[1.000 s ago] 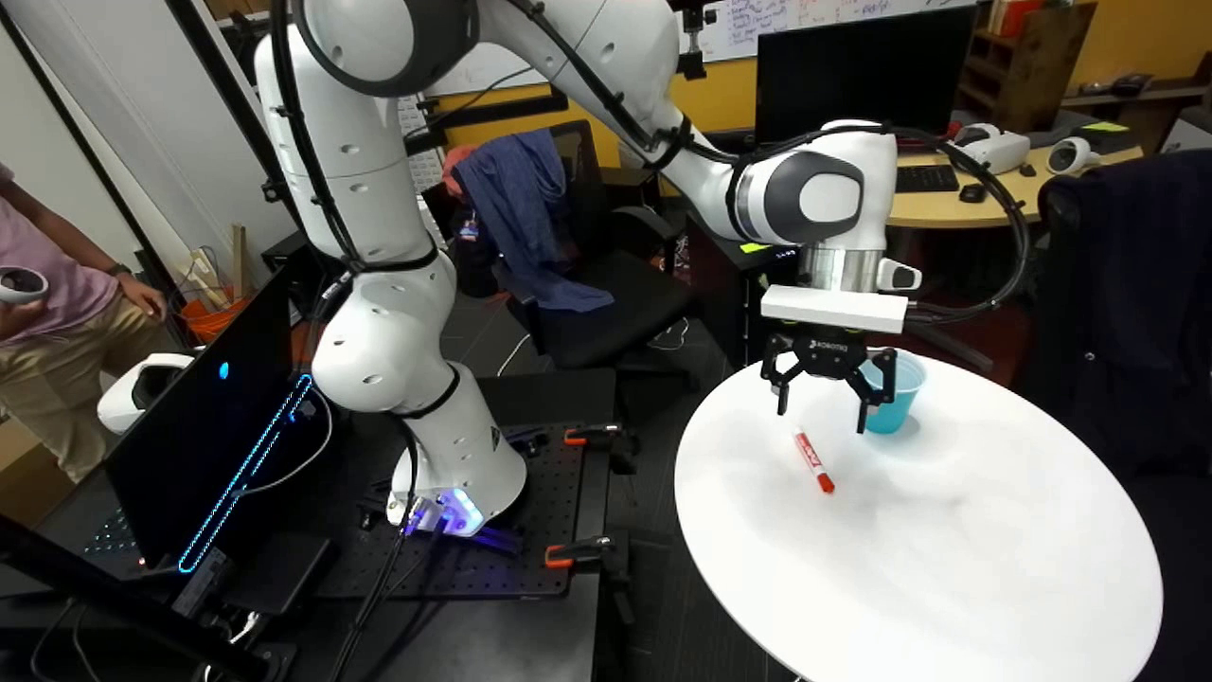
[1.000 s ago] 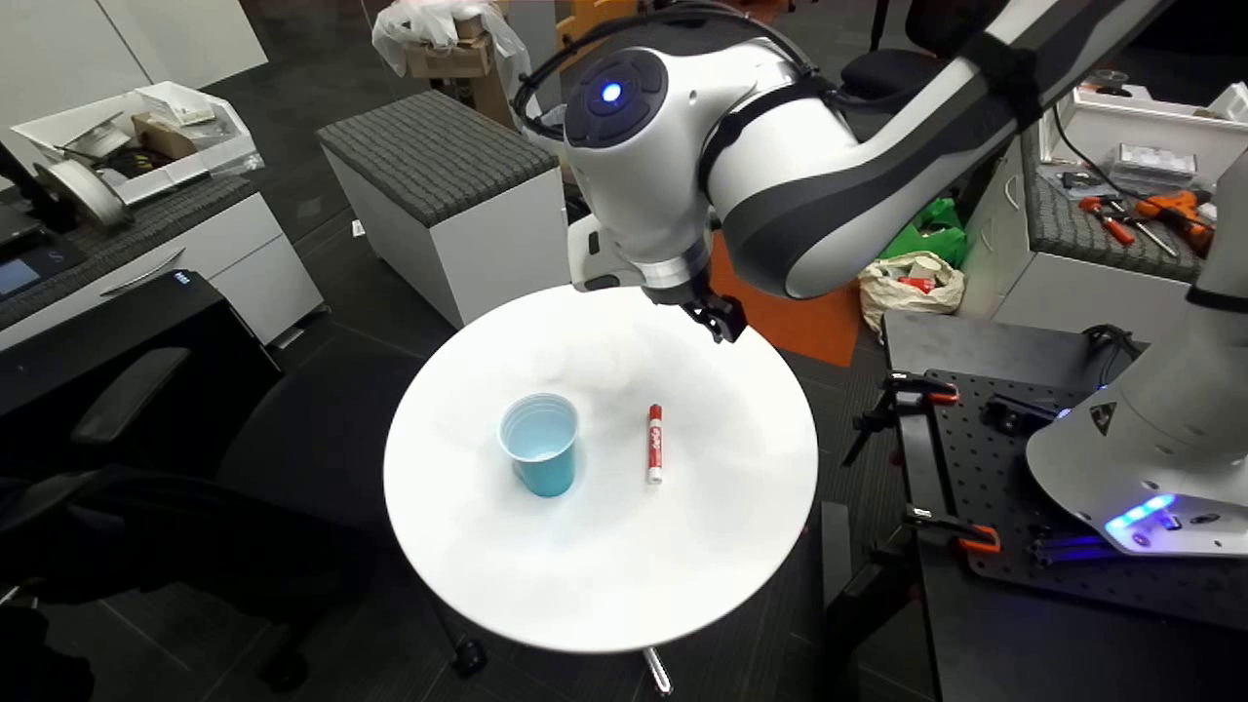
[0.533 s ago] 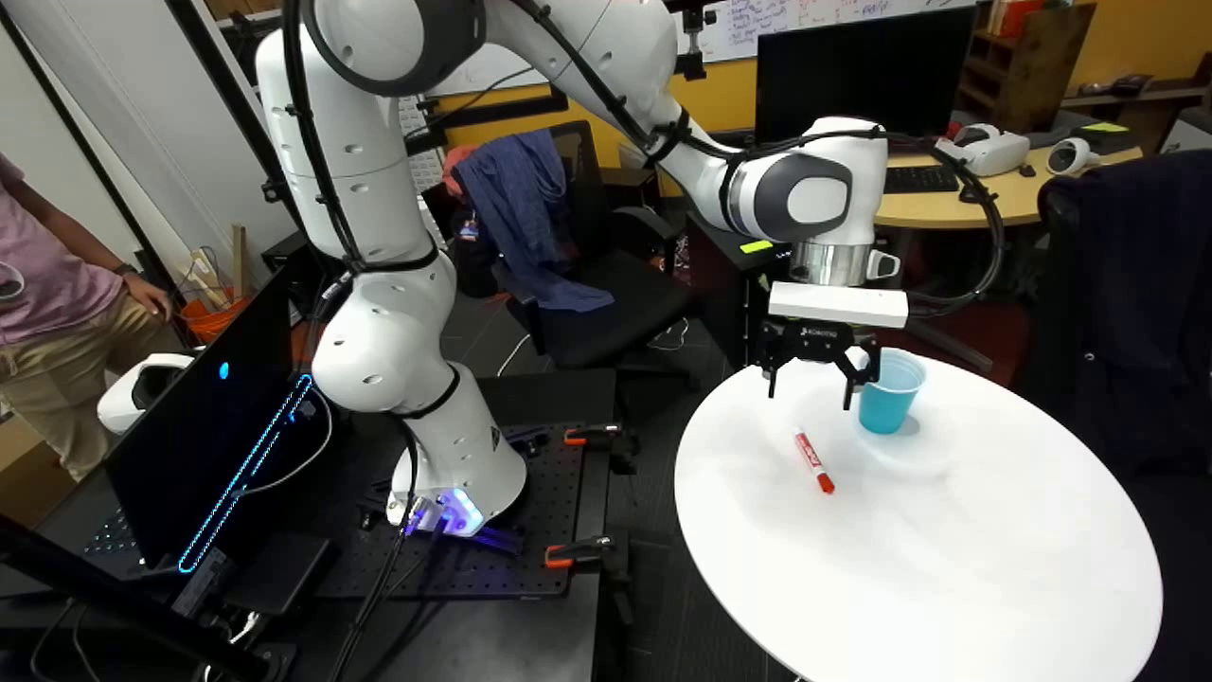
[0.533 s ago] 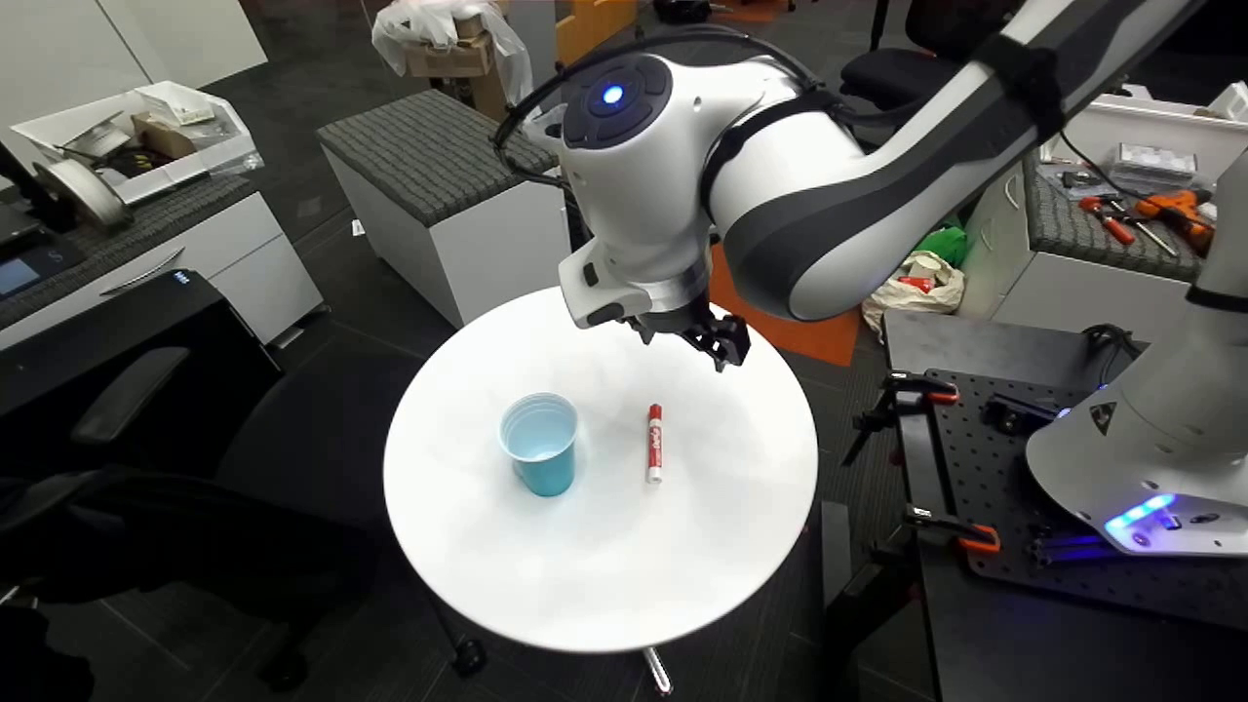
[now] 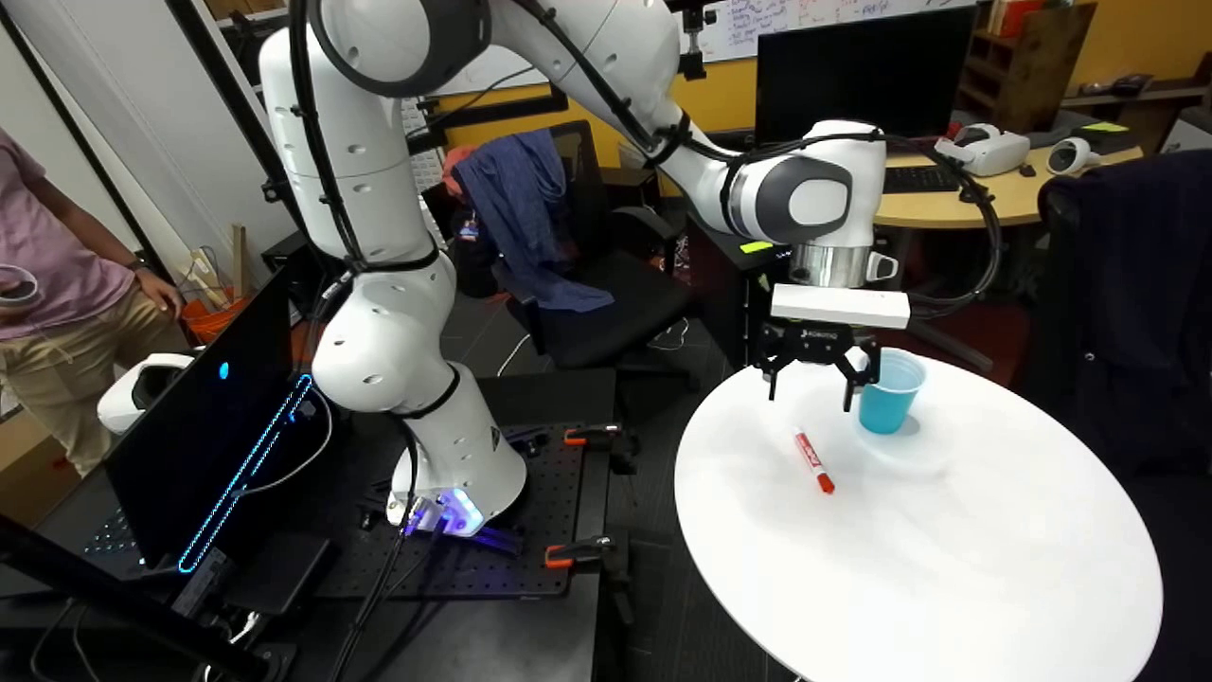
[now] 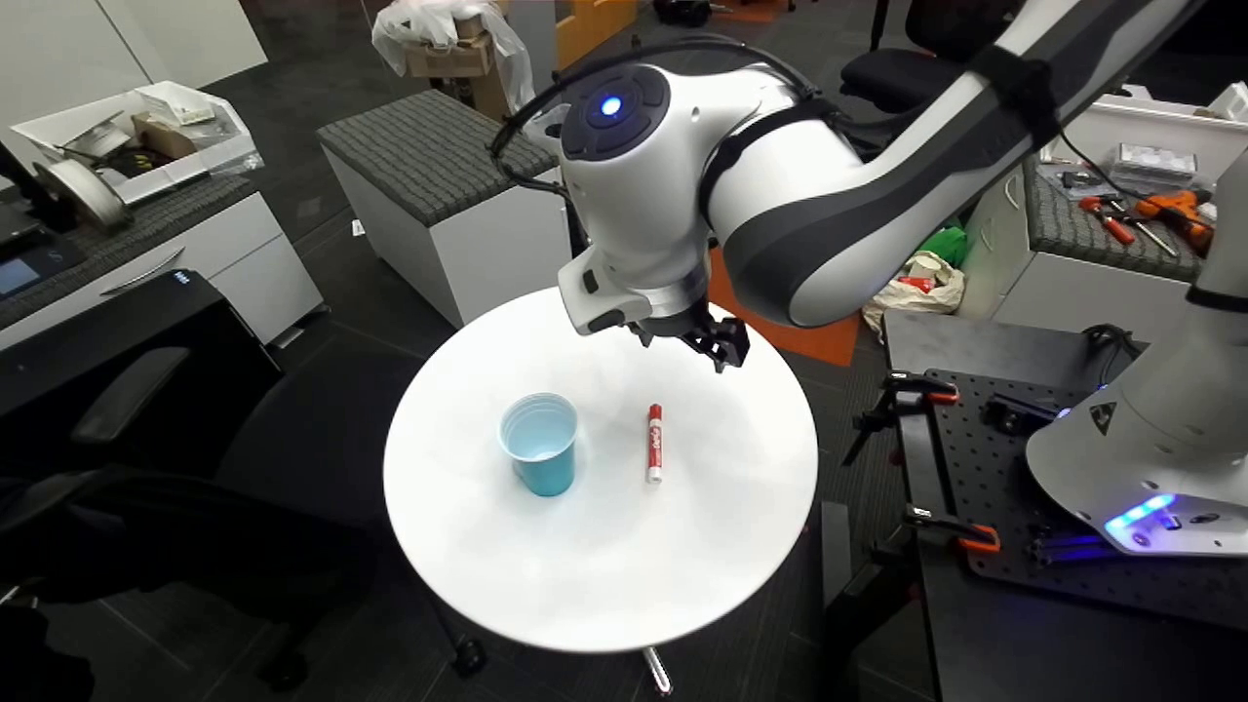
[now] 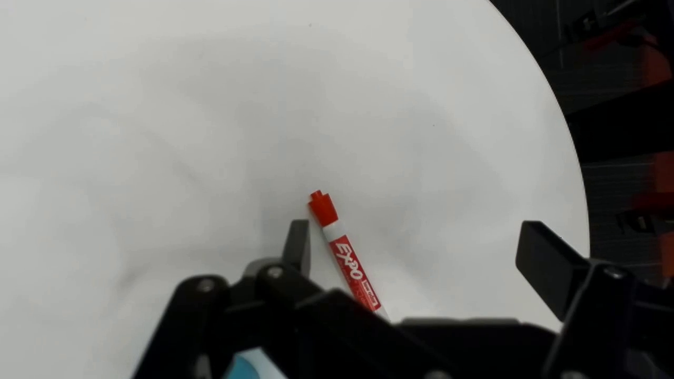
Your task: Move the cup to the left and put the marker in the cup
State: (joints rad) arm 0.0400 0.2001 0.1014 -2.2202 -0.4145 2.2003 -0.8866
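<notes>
"Yellow wall [image 5: 1148, 43] at the back, in an exterior view. Who's that on the far left?"

"Somebody [image 5: 47, 246] in pink, cut off at the edge, with a white ringed thing [image 5: 17, 286] I can't fully make out."

"Then?"

"Black screen [image 5: 213, 426] at a slant, then the white arm [image 5: 388, 346], its top running out of view. Past it, a chair [image 5: 615, 303] partly covered by blue cloth [image 5: 525, 213]."

"And the end effector [image 5: 810, 402]?"

"Over the white desk [image 5: 1004, 549], fingers [image 7: 550, 266] spread well apart in the wrist view. In an exterior view those fingers [image 6: 723, 349] bunch into one dark clump, hard to separate."

"So where's the marker [image 5: 814, 462]?"

"Lying on the desk, red, near the cup [image 5: 888, 403] but apart. From the wrist, the end effector hides its tail end."

"Cup upright?"

"Yes, further right, light blue. In an exterior view a finger covers a bit of its rim; the wrist view catches just a blue sliver."

"Far right?"

"Dark bulk [image 5: 1127, 313], cut off, too murky to name."
</notes>
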